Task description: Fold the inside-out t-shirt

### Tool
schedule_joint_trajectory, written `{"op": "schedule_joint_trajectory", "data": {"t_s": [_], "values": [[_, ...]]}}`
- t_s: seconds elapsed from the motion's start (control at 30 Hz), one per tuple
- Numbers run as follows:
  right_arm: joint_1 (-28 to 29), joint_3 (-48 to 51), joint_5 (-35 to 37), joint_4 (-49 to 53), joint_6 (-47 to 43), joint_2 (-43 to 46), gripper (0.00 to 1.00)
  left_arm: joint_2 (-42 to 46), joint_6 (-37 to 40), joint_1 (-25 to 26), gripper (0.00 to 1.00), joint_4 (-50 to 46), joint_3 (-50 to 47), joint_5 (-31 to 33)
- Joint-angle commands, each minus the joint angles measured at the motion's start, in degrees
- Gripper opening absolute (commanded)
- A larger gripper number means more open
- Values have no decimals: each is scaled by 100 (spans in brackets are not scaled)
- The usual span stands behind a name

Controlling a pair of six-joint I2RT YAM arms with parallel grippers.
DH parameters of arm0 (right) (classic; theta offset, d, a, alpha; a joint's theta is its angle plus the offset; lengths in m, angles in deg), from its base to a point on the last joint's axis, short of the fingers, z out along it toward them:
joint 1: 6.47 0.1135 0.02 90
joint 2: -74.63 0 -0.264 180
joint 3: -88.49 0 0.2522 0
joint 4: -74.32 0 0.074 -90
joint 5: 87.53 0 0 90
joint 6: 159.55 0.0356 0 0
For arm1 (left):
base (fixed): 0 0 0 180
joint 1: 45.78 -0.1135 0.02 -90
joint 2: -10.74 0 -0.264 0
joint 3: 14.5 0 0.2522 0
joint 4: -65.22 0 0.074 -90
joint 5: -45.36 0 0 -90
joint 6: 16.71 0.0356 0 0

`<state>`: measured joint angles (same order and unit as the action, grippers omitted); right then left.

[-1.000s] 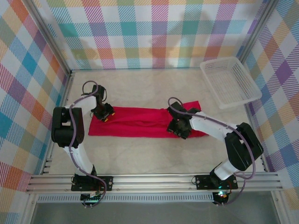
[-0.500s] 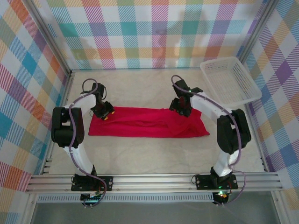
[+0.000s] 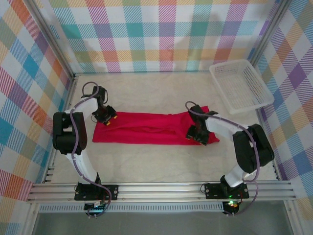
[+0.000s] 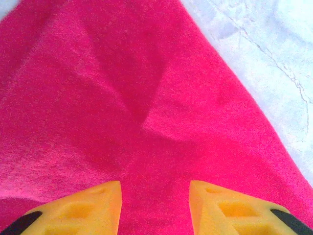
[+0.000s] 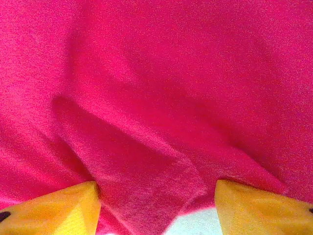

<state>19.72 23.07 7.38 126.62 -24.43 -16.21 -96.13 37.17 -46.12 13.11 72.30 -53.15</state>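
**Two Open Hands Over a Red Shirt**

The inside-out t-shirt (image 3: 146,128) lies flat on the counter (image 3: 146,93) as a long red strip. One end is right under the left hand (image 3: 106,117). The other end is right under the right hand (image 3: 198,134). The rest of the shirt runs between the two hands.

The left hand is partly open. Its yellow fingers (image 4: 98,205) sit just over the cloth, and nothing is pinched between them. The right hand is open wider. A loose flap of cloth lies between its own yellow fingers (image 5: 63,208), but this hand holds nothing too. A bit of bare counter peeks out just past that flap.

What could go wrong? The cloth is soft and lies in layers. A hand may pinch just the top layer, and then the fold gets messy. The right hand is at the very edge of the shirt, so it may close on air. If one hand lifts more than the other, the shirt may twist.
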Motion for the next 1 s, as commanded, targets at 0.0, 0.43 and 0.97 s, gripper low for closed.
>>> {"op": "schedule_joint_trajectory", "data": {"t_s": [0.0, 0.43, 0.97], "values": [[-44, -220, -31, 2, 128, 301, 63, 141, 108, -84, 42, -322, 209, -58], [-54, -2616, -24, 474, -463, -841, 68, 17, -134, -867, 61, -353, 673, -553], [-143, -3404, -163, 541, -636, -1796, 68, -1381, -173, -864, 15, -578, 1881, -247]]}}
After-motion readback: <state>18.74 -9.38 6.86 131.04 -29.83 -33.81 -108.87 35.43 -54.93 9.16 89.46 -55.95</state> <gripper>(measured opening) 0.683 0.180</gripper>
